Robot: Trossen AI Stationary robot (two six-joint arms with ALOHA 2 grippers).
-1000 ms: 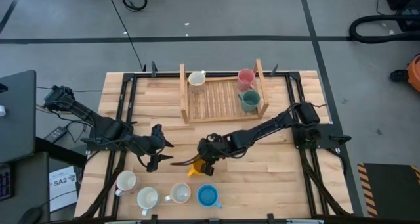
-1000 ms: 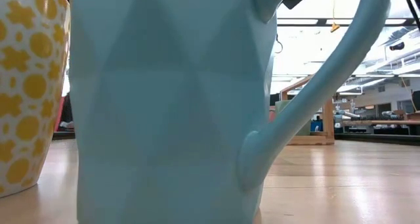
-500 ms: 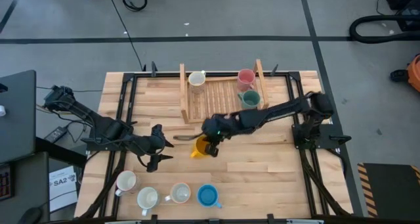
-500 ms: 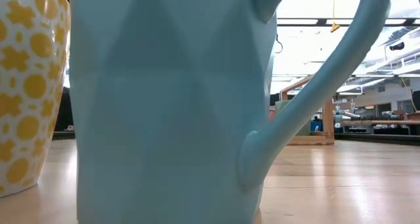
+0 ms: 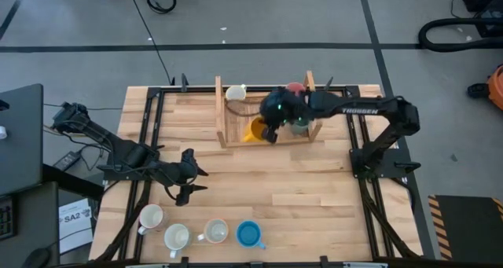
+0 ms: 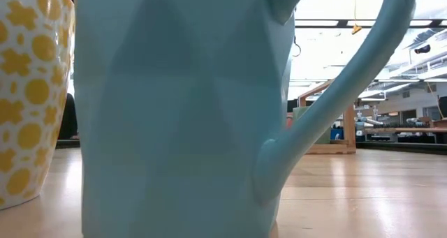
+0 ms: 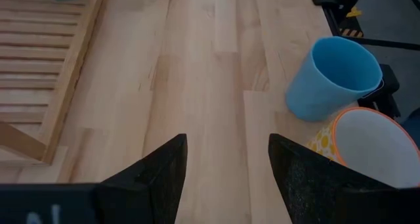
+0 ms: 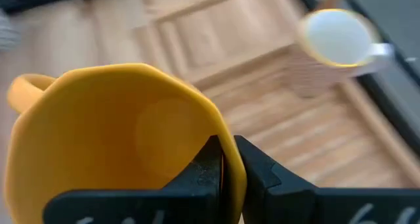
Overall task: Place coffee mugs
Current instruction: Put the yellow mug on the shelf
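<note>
- Right gripper (image 8: 226, 159): clamped on the rim of the orange mug (image 5: 257, 130), carried above the wooden rack (image 5: 222, 134) at the counter's (image 5: 314, 189) far side.
- Rack contents: a cream mug (image 5: 235, 93) at one end; a pink mug (image 5: 295, 87) and a teal mug (image 5: 300, 127) at the other (both partly hidden by the arm).
- Left gripper (image 5: 191, 174): jaws spread, empty, above bare counter.
- Near edge: three pale mugs (image 5: 178, 236) and a blue mug (image 5: 248, 234) in a row.

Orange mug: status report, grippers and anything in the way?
Right gripper shut on orange mug, over wooden rack. Left gripper open, idle at table's left. White mug in rack ahead.
</note>
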